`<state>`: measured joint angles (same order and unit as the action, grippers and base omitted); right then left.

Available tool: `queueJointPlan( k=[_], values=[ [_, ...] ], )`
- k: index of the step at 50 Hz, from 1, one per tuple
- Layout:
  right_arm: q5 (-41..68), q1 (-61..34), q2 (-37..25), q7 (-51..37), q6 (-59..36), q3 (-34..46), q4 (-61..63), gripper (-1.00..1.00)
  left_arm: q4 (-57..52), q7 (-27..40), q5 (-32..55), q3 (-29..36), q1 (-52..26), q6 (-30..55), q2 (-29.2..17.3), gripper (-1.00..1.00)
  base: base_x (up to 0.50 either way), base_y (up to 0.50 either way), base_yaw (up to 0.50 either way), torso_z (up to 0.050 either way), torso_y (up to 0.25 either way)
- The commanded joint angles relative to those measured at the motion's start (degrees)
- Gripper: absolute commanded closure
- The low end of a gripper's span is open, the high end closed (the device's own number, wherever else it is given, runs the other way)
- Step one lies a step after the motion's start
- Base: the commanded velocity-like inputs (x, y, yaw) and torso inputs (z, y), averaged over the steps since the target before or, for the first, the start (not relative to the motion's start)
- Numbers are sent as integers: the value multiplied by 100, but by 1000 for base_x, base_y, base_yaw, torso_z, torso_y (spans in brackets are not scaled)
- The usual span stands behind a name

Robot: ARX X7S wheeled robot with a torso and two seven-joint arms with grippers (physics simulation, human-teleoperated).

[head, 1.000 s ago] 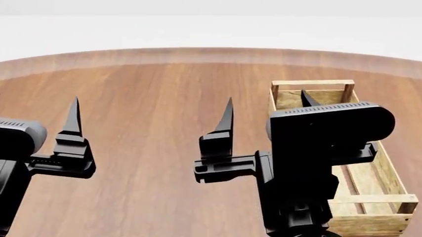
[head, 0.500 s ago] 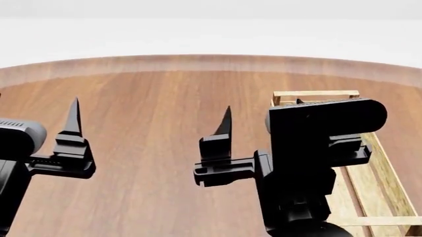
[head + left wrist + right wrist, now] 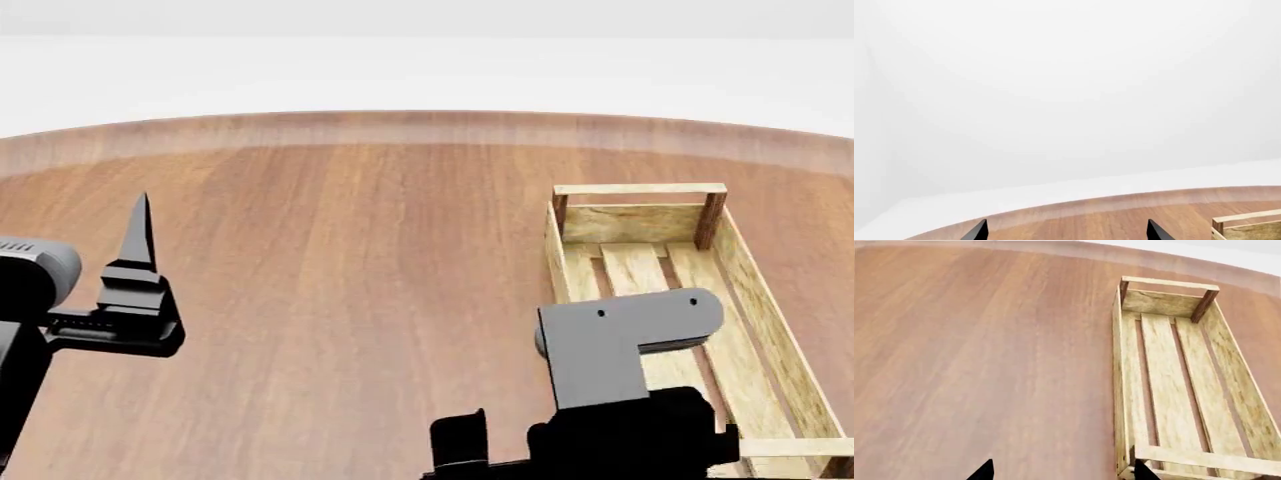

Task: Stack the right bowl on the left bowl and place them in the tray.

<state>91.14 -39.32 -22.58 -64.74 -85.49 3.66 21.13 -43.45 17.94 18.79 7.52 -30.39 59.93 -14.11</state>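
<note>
No bowl shows in any view. The tray (image 3: 638,222), a long light-wood crate with a slatted bottom, lies empty on the right side of the table; the right wrist view shows the tray (image 3: 1162,303) lengthwise. My right gripper (image 3: 1063,472) is open over bare wood just left of the tray's near corner, with nothing between its fingertips. In the head view only its wrist block (image 3: 627,345) and one finger (image 3: 462,440) show at the bottom edge. My left gripper (image 3: 1066,232) is open and empty, raised at the left, with one finger (image 3: 138,240) pointing up. A tray corner (image 3: 1247,230) shows beside it.
The round wooden table (image 3: 334,250) has a curved far edge (image 3: 400,125) with white floor beyond. Nothing else stands on the visible wood.
My right arm has dropped and swung down toward the bottom of the head view, uncovering the tray. The left gripper shifted slightly left. The head view had tilted a little earlier.
</note>
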Motion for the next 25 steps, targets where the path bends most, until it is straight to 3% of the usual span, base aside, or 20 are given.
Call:
queueJointPlan(
  k=[1, 25],
  values=[
    [1811, 444, -479, -1218, 88, 356, -586, -100, 67, -138, -69, -131, -46, -73, 74, -100, 0, 0, 0, 0, 0],
    [1550, 886, -676, -742, 161, 701, -628, -100, 140, -96, -21, -89, 5, -175, 40, -100, 0, 0, 0, 0, 0]
  ],
)
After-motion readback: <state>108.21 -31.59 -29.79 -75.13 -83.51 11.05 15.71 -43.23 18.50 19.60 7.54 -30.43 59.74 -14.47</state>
